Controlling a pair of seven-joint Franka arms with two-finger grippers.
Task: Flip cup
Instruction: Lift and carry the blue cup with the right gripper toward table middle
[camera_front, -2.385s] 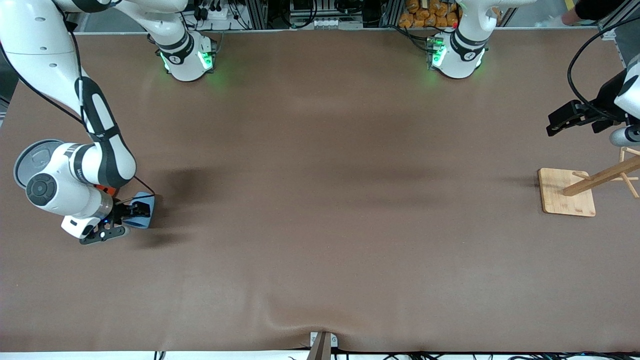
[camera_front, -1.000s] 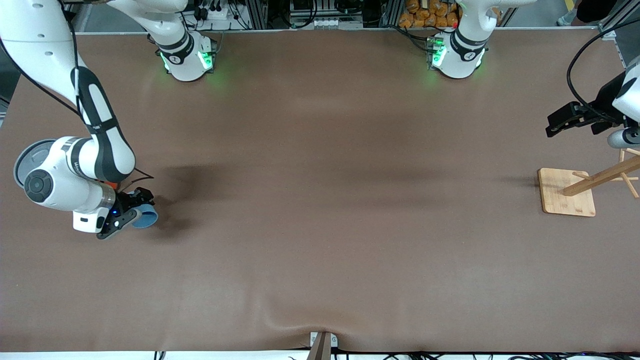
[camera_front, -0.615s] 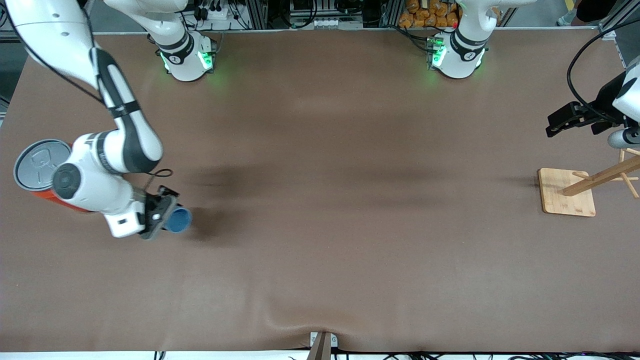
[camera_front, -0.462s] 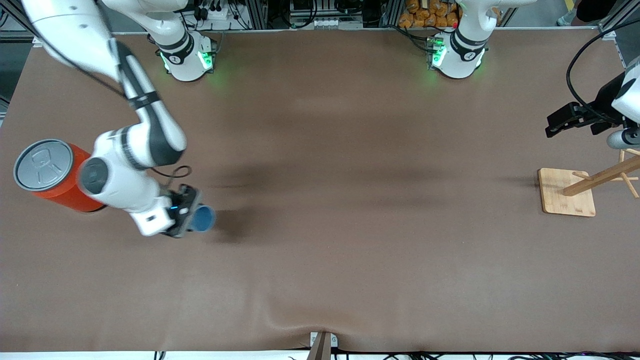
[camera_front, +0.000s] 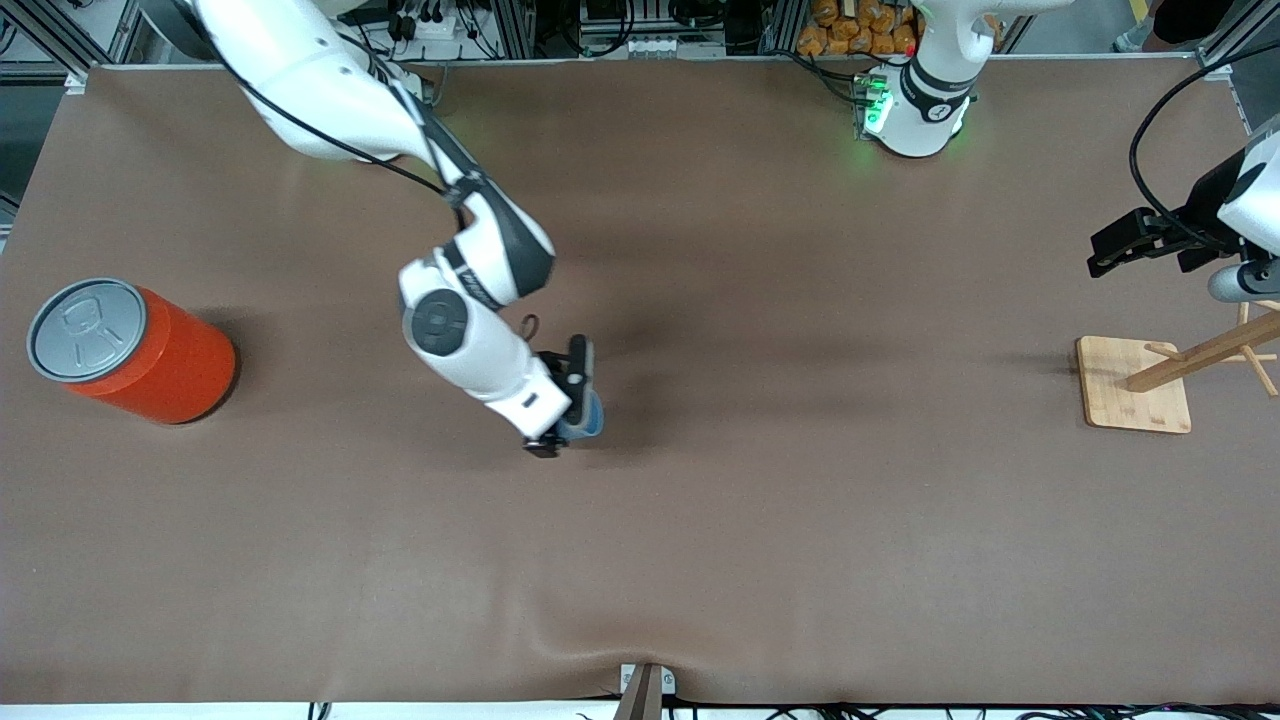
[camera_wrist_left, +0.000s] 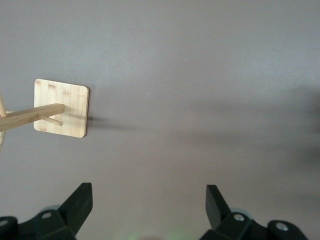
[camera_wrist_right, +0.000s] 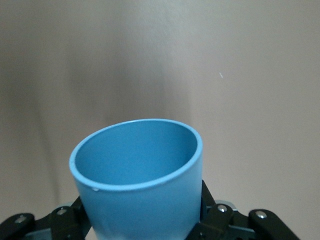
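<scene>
My right gripper is shut on the light-blue cup and holds it over the middle of the table. In the right wrist view the cup fills the space between the jaws, its open mouth pointing away from the gripper. In the front view most of the cup is hidden by the hand. My left gripper is open and empty, up in the air at the left arm's end of the table; in the left wrist view its fingertips stand wide apart over bare table.
A large orange can with a grey lid stands at the right arm's end of the table. A wooden rack on a square base stands at the left arm's end, also in the left wrist view. A brown cloth covers the table.
My right arm has lifted the cup from beside the orange can and carried it toward the middle of the table, turning it as it went. The left arm has not moved.
</scene>
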